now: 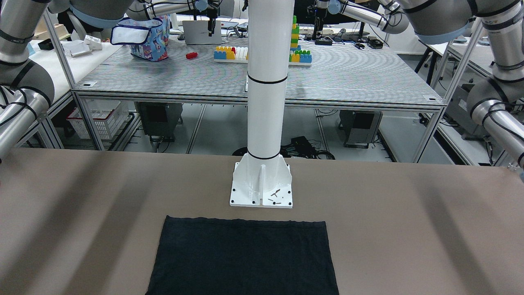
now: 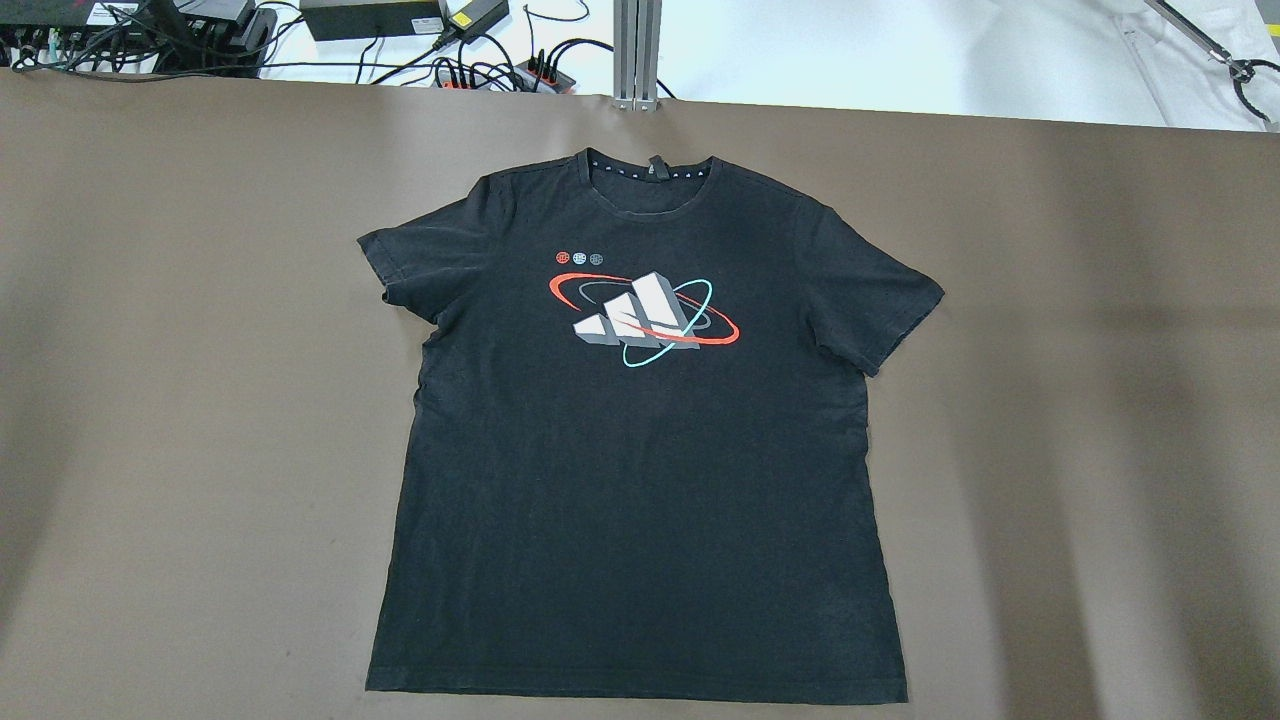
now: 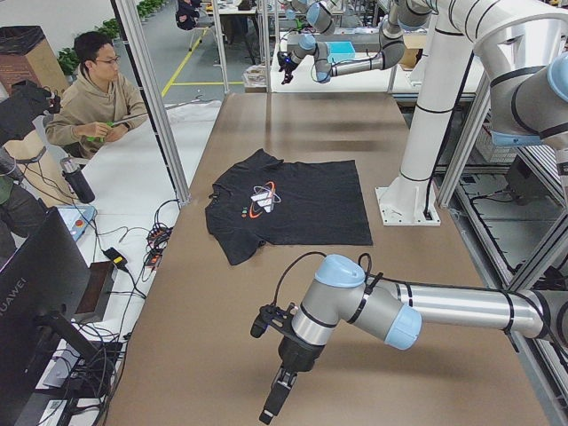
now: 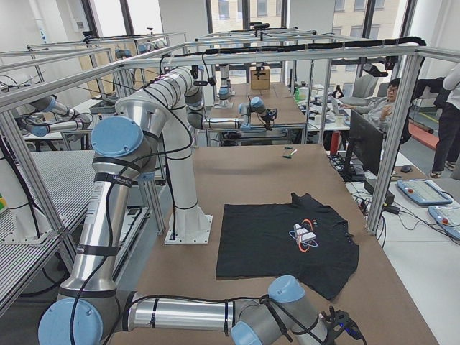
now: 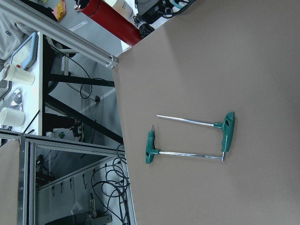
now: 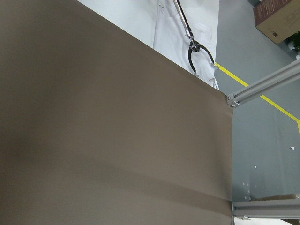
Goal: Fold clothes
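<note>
A black T-shirt [image 2: 640, 480] with a white, red and teal logo lies flat and face up in the middle of the brown table, collar at the far side from me. It also shows in the front view [image 1: 245, 258], the left side view [image 3: 302, 200] and the right side view [image 4: 273, 241]. My left gripper [image 3: 277, 398] hangs over the table's left end, well away from the shirt; I cannot tell if it is open or shut. My right gripper [image 4: 343, 323] is at the table's right end, mostly cut off; I cannot tell its state. Neither wrist view shows fingers.
Two green T-handle hex keys [image 5: 187, 140] lie on the table near its left end edge. The white robot pedestal [image 1: 262, 188] stands just behind the shirt's hem. An operator [image 3: 93, 93] sits beyond the far table side. Cables and power bricks [image 2: 380, 20] lie past the far edge.
</note>
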Motion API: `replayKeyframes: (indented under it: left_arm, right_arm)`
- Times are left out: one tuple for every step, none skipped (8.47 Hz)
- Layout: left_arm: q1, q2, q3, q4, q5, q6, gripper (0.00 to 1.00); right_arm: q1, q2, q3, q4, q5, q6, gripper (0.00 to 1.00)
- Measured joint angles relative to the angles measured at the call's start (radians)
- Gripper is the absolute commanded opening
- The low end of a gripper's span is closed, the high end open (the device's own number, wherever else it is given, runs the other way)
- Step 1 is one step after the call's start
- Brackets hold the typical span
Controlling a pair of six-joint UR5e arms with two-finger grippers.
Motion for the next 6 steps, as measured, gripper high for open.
replayKeyframes:
  left_arm:
    - [0.000, 0.002, -0.001, -0.004, 0.001, 0.000, 1.00]
    - [0.001, 0.012, 0.000, -0.026, 0.002, 0.002, 1.00]
    - [0.002, 0.023, 0.002, -0.055, 0.002, 0.001, 1.00]
    - [0.001, 0.031, 0.007, -0.072, 0.002, -0.001, 1.00]
    - [0.000, 0.036, 0.014, -0.083, 0.002, -0.001, 1.00]
    - [0.000, 0.045, 0.018, -0.089, 0.002, -0.002, 1.00]
  right_arm:
    - [0.001, 0.000, 0.002, 0.000, 0.002, -0.001, 0.95]
    - [0.008, 0.000, 0.004, 0.000, 0.011, -0.001, 0.95]
    - [0.019, 0.001, 0.005, 0.000, 0.022, -0.001, 0.95]
    - [0.030, 0.003, 0.006, -0.001, 0.036, -0.001, 0.95]
    - [0.041, 0.006, 0.008, -0.003, 0.053, -0.002, 0.95]
    - [0.064, 0.013, 0.010, -0.016, 0.090, -0.002, 0.95]
